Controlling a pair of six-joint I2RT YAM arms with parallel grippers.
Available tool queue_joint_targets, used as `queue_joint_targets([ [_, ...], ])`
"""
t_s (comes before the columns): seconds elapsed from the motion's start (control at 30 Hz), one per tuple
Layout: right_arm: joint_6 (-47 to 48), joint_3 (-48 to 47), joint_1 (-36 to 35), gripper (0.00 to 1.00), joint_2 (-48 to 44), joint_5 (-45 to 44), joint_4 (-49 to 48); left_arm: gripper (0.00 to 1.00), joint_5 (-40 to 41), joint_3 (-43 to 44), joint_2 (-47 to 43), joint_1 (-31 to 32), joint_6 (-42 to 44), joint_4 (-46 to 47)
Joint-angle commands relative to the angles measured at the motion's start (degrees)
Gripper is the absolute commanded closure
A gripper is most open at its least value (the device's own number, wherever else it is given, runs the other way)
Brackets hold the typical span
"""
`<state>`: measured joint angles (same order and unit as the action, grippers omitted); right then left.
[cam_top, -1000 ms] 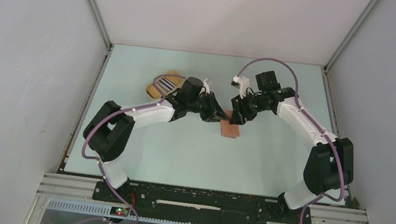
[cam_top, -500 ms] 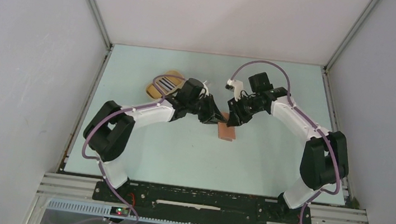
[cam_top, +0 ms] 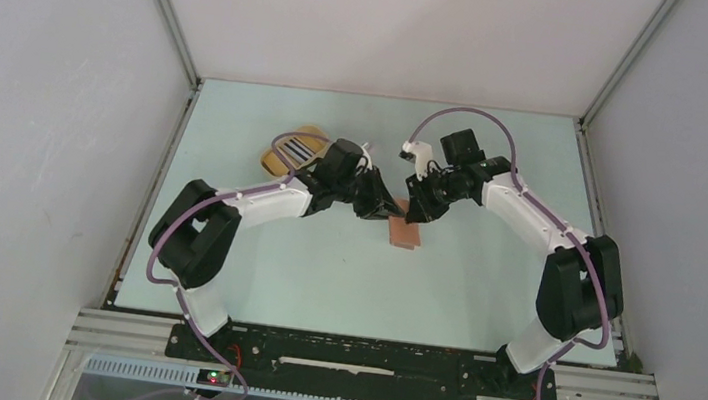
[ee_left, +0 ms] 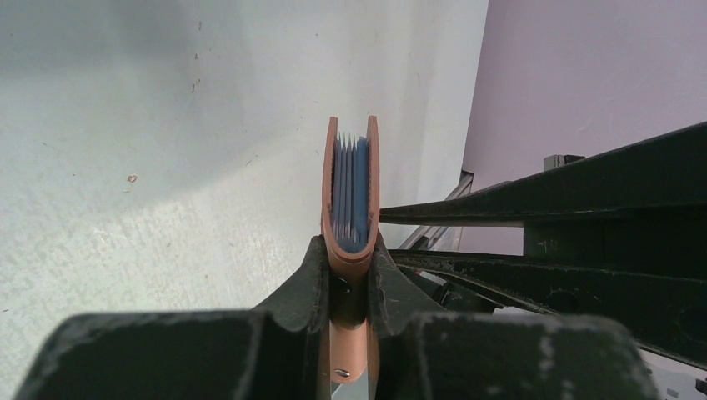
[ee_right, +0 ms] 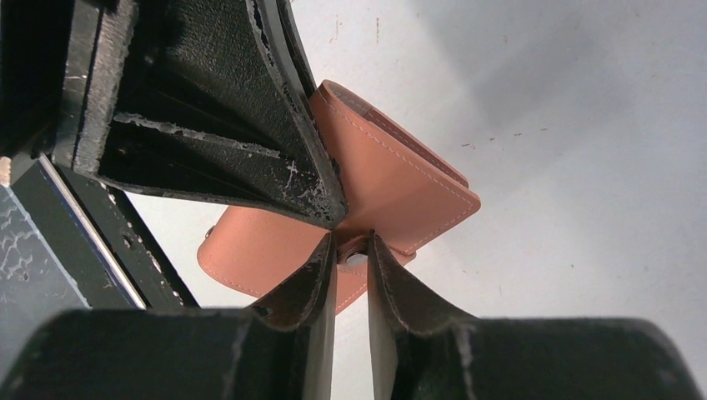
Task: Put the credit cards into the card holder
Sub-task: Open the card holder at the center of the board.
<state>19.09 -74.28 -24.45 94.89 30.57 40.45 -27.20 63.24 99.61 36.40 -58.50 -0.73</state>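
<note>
Your card holder (cam_top: 404, 234) is a reddish-brown, leather-like wallet near the middle of the table. Its fold is pinched in the left gripper (ee_left: 350, 252). From the left wrist you look into its narrow mouth at light blue leaves. The credit cards (cam_top: 297, 149), a striped black-and-white stack, lie well apart on the yellow tray (cam_top: 270, 162).
</note>
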Motion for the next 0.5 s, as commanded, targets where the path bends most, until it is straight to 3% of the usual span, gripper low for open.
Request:
queue_joint_targets([
  [0.0,-0.17,1.83,1.2,1.0,-2.21,-5.47,-0.44,1.0,-3.04,0.83,-4.09,-0.78,-1.58,6.8],
  [0.47,-2.48,3.8,7.53,1.0,-3.37,-2.79,-1.99,1.0,-3.26,-0.77,-3.44,-2.03,-1.1,7.49],
])
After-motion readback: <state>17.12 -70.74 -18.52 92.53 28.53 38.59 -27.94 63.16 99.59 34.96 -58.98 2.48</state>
